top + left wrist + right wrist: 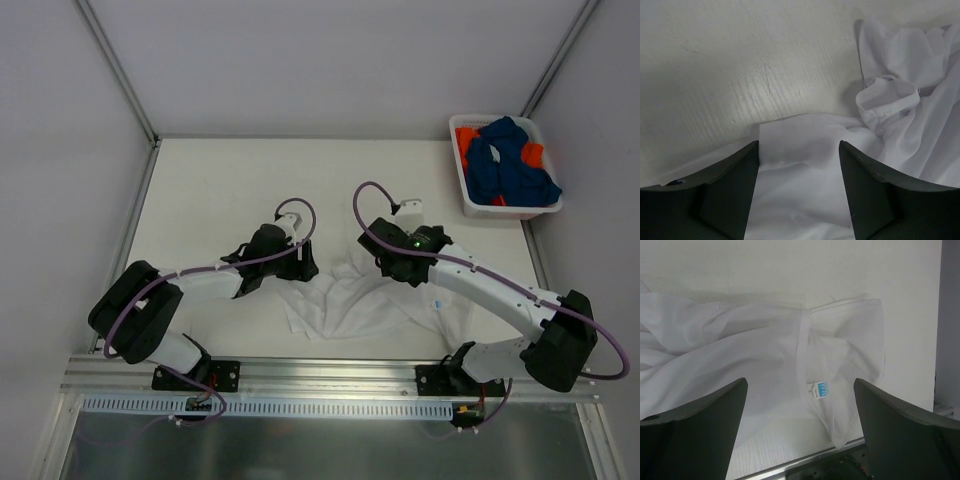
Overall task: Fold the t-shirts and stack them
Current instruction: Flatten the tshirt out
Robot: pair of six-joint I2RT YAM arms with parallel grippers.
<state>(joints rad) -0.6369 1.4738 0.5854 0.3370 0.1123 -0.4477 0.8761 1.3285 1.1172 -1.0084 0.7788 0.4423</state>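
While both arms reach in over the table (220,190), the white t-shirt (350,300) lies crumpled on it between them, close to the near edge and spread more to the right side. The left pincer (300,262) sits at the shirt's left edge, and the right pincer (385,263) sits at its upper right part.

From the left wrist, the left pincer (798,150) stands with its jaws apart, though not at a wide spread. A flat folded flap of the white t-shirt (910,150) lies in the gap between the dark fingers (735,190), and its edges run out of sight behind both of them. The cloth is not pinched. Whether the fingertips press on it cannot be told. Just to the right, a sleeve opening (887,100) stands up in a loose loop, with rumpled cloth behind it.

From the right wrist, the right pincer (800,385) has its jaws wide apart and holds nothing. Below the gap lies the bottom opening of the white t-shirt (740,340), with the hem band (801,350) and a small label (819,390) showing. This part lies fairly flat on the table, near the metal rail (790,467) at its edge. Contact with the cloth cannot be made out here.

At the far right corner stands a white basket (510,212), well apart from both pincers. It holds a dark blue t-shirt (510,160) heaped over an orange t-shirt (465,140).
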